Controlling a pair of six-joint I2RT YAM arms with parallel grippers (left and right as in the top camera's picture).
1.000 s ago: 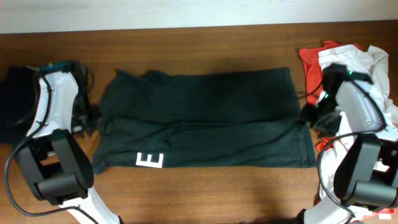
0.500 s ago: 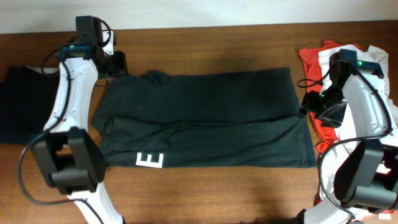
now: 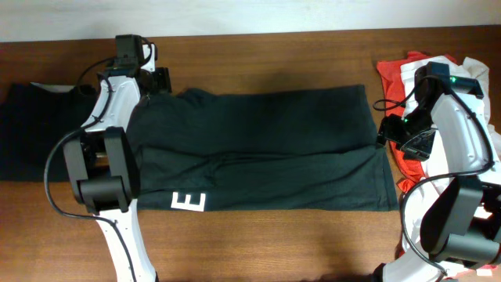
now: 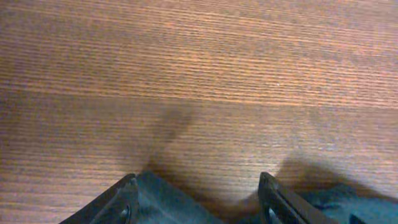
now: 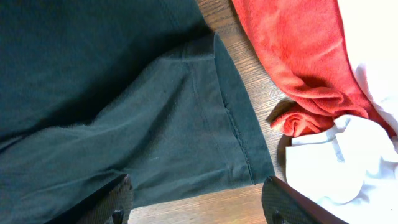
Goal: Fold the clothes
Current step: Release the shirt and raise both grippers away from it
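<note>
My left gripper (image 4: 198, 194) and right gripper (image 5: 196, 194) gape empty; at three o'clock of the black shirt (image 3: 258, 141) I may snag the red shirt (image 5: 292, 56).

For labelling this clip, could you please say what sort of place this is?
Likely a robotics lab bench for laundry folding: a wooden table, a black T-shirt laid flat, a red and white shirt heap, the robot's left arm and right arm.

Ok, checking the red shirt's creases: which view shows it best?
The right wrist view: the red shirt lies crumpled at upper right, beside the black shirt, a white shirt against it. Overhead shows only a strip of it, partly behind the right arm. The left wrist view shows none of it.
</note>
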